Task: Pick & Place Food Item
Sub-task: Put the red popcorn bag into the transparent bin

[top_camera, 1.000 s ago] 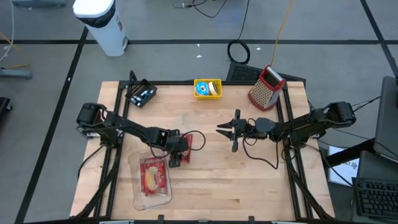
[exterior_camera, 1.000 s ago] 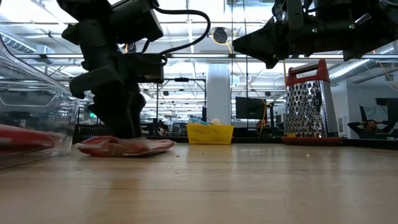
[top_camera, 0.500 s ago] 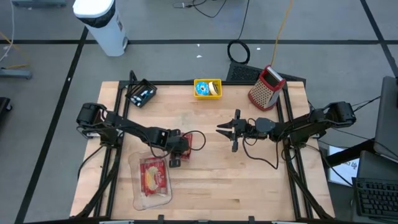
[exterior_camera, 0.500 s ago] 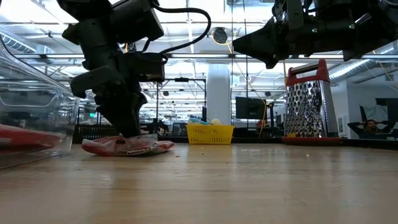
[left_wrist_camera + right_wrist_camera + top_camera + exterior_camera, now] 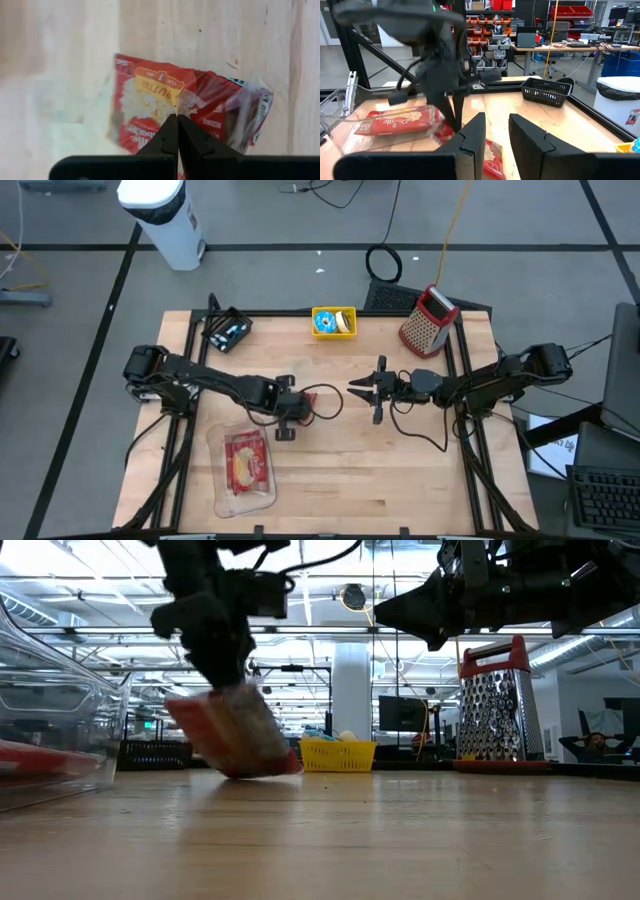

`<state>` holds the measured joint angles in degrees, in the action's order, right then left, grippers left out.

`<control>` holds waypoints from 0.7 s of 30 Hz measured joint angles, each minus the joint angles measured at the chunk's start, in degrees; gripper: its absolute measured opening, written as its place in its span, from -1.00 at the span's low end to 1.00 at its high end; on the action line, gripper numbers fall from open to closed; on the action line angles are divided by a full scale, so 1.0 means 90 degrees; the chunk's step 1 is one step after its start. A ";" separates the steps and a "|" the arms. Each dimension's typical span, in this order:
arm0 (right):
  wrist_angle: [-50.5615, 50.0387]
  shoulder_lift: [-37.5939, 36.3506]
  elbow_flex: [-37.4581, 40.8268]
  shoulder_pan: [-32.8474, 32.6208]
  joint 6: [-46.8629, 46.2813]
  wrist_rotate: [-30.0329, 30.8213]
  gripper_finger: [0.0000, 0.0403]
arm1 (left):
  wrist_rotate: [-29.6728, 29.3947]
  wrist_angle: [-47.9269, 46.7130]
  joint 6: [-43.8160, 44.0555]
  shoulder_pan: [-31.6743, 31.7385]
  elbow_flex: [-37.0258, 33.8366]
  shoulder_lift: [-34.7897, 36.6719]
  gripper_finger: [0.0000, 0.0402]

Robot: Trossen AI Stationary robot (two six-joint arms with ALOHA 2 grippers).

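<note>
My left gripper (image 5: 285, 418) stands near the table's middle, shut on a red food packet (image 5: 235, 735), which hangs slanted beneath it. The left wrist view shows the packet (image 5: 150, 105) crumpled below the closed fingertips. A second red packet (image 5: 246, 465) lies flat in a clear plastic tray (image 5: 232, 502) near the front left. My right gripper (image 5: 362, 388) waits level above the table's middle right; in its wrist view its fingers (image 5: 495, 135) stand apart with nothing between them. My left gripper pinches the packet between its two fingertips at a crumpled spot near the wrapper's middle (image 5: 186, 102). The fingers come from above, slanting down. The packet hangs tilted below them; I cannot tell whether its lower corner (image 5: 272, 770) still touches the table.
A yellow basket (image 5: 333, 321) with a donut and a beige object stands at the far edge, a red-topped grater (image 5: 428, 320) at the far right, a black basket (image 5: 226, 329) at the far left. Bare wood lies between the grippers and along the front.
My left gripper has shut on the red packet and then risen, tipping a little toward the table's right. The packet, which lay flat on the table, now hangs tilted under the fingers. My right arm has kept still.
</note>
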<state>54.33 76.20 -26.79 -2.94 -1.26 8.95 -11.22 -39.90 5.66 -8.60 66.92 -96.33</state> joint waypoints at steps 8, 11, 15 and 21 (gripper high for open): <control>-0.0059 0.0000 0.0000 0.0000 0.0000 0.0000 -0.62 | -0.0337 -0.0789 0.0296 -0.0203 0.0339 0.0671 -1.00; -0.0058 0.0000 0.0000 0.0000 0.0000 0.0000 -0.62 | -0.0705 -0.1223 0.0820 -0.0422 0.0339 0.1180 -1.00; -0.0053 0.0000 0.0000 0.0000 -0.0002 0.0000 -0.62 | -0.0963 -0.1890 0.1774 -0.0834 0.0339 0.1848 -1.00; -0.0025 0.0000 0.0000 0.0000 0.0005 0.0000 -0.62 | -0.0978 -0.2619 0.2871 -0.1515 0.0464 0.2569 -1.00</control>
<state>54.10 76.20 -26.79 -2.94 -1.21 8.95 -20.02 -63.47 31.51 -22.23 71.10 -73.21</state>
